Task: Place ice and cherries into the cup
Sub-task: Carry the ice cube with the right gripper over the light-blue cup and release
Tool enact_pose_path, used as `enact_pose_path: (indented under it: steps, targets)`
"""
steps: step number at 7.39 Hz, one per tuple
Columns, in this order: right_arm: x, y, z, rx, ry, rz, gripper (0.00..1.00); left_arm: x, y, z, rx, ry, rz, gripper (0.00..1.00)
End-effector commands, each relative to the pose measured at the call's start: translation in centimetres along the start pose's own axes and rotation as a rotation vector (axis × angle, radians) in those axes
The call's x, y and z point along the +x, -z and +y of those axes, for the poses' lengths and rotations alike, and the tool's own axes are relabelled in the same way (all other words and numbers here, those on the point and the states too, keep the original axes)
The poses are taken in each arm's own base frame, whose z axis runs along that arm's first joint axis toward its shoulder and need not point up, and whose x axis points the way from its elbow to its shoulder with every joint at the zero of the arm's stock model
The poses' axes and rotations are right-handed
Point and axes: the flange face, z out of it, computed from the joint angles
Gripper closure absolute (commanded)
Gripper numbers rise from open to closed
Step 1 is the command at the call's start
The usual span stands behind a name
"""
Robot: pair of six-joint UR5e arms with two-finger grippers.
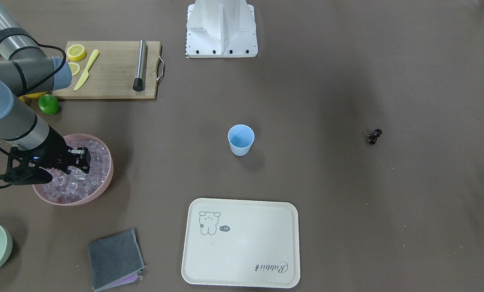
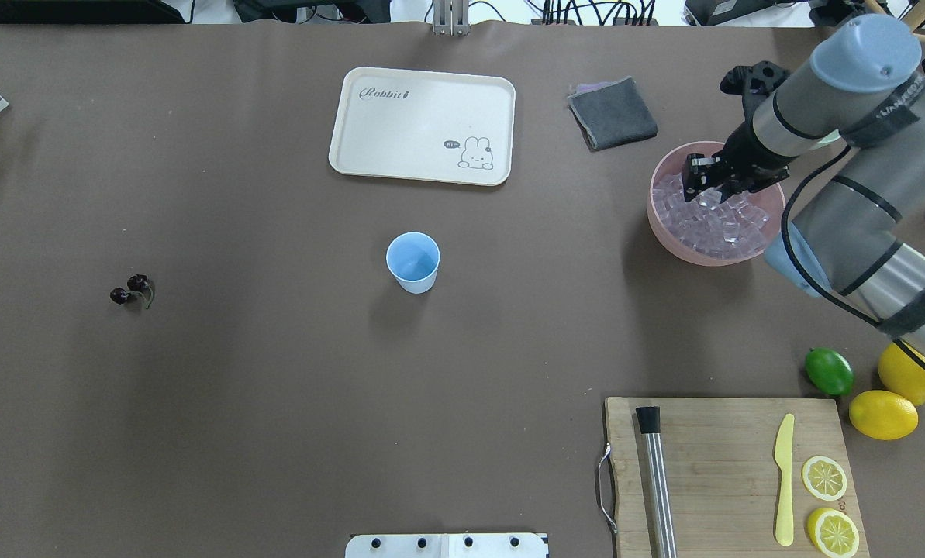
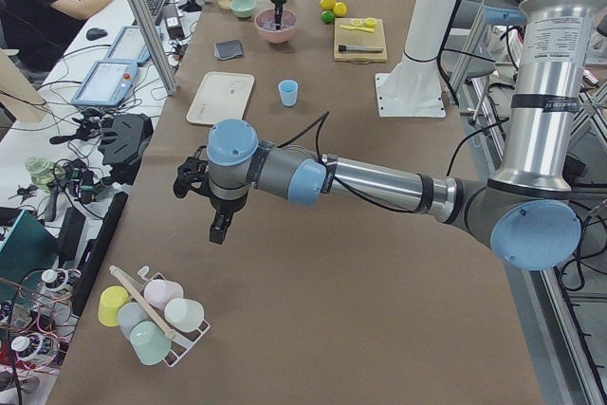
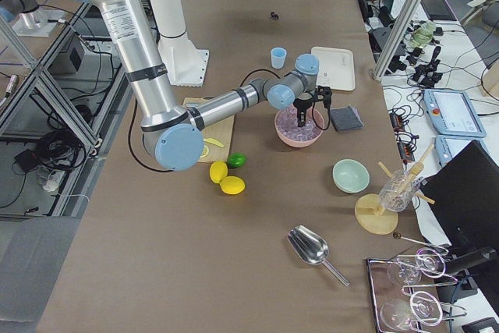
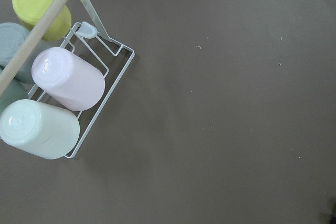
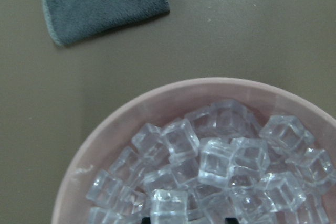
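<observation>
Overhead view, centred on the upright pale blue cup [image 2: 413,262]. The ice cubes [image 2: 722,229] are heaped in the pink bowl [image 2: 666,232] at the cup's 3 o'clock. The right gripper [image 2: 698,177] hangs over them, jaws closed on an ice cube, tips at the heap. The paired cherries [image 2: 131,289] lie at 9 o'clock, well apart from the cup. At 12 o'clock is a cream tray [image 2: 400,132] printed "Rabbit" and "hi~". The left gripper [image 3: 220,228] points down near a cup rack [image 3: 152,320]; whether its jaws are parted cannot be told.
</observation>
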Motion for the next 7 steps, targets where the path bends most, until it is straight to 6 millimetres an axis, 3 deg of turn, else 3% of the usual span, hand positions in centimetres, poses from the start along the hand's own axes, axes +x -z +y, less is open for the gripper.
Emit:
enact_pose_path:
  steps: [1,3,4,5,6,7]
  targets:
    - [-10.6,2.9,-0.9,-0.020,-0.032,0.001,0.84,0.1,0.0,-0.1,0.001,-0.002,0.000,0.02]
    - [-25.0,1.7,3.5,0.037,-0.139,-0.022,0.84,0.2,0.1,-0.3,0.001,0.000,0.000,0.02]
    - [-30.2,1.0,5.0,0.040,-0.193,-0.032,0.83,0.2,0.1,-0.4,0.002,-0.001,0.001,0.02]
    - [-34.7,0.0,7.0,0.050,-0.220,-0.033,0.83,0.3,0.1,-0.4,0.003,-0.001,0.001,0.02]
    - [-37.8,-0.6,8.0,0.049,-0.198,-0.032,0.83,0.2,0.1,-0.4,0.001,0.001,0.000,0.02]
    - [-38.8,-1.2,9.0,0.038,-0.171,-0.034,0.83,0.3,0.1,-0.4,0.002,0.000,0.001,0.02]
